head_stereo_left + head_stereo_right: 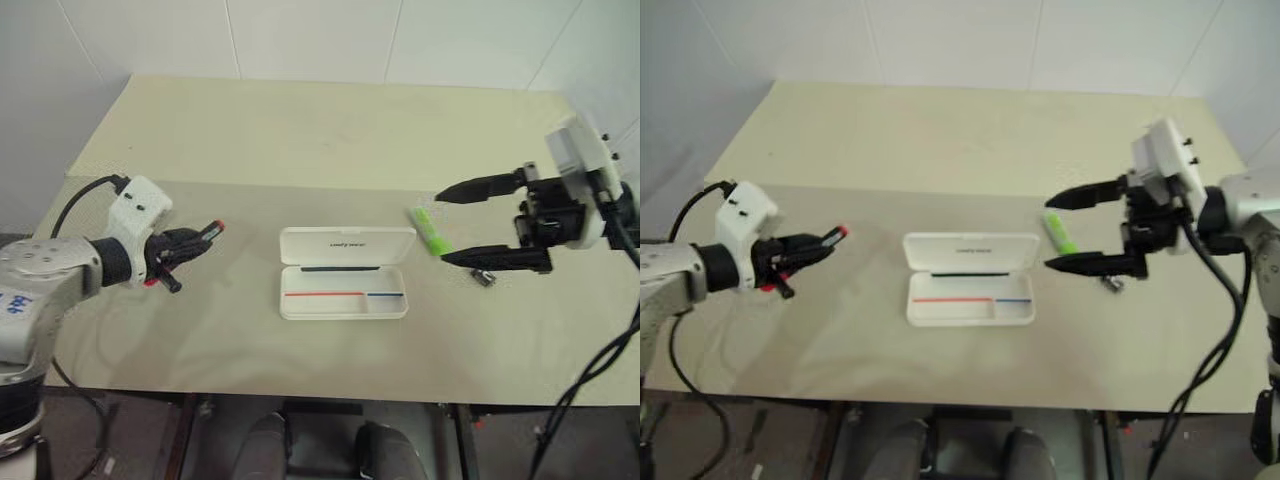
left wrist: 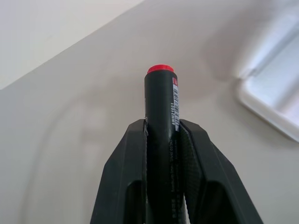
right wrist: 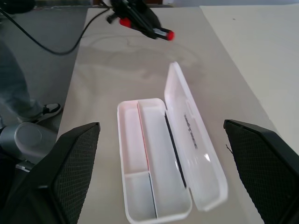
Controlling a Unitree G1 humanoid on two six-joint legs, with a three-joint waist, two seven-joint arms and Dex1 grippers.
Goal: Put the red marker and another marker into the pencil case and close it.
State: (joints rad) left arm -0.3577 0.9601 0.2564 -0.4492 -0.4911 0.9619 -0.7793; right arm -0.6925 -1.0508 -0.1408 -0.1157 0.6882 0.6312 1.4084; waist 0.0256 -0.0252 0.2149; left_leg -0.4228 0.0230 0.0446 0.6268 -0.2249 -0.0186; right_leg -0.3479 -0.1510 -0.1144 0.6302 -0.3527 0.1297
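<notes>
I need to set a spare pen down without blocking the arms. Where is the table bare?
The table is bare behind the pencil case, up to the wall, and in front of it toward the near edge. It is crowded to the case's right: the green highlighter, a small dark bit and the right gripper.

Premises read as a robot test room or laboratory, not a home or shop. A plain beige desk (image 1: 330, 130) stands against bare white panelled walls (image 1: 320, 35) with visible seams and no decoration. The desk surface carries only a few staged items: a white pencil case (image 1: 345, 272) lying open, a green highlighter (image 1: 431, 229) and a small dark metal bit (image 1: 485, 278). Black cables (image 1: 80, 195) run loose along the machine arms and hang past the desk edge. In the right wrist view, a grey floor (image 3: 37, 60) and a bystander's shoe (image 3: 50, 110) show beside the desk.
</notes>
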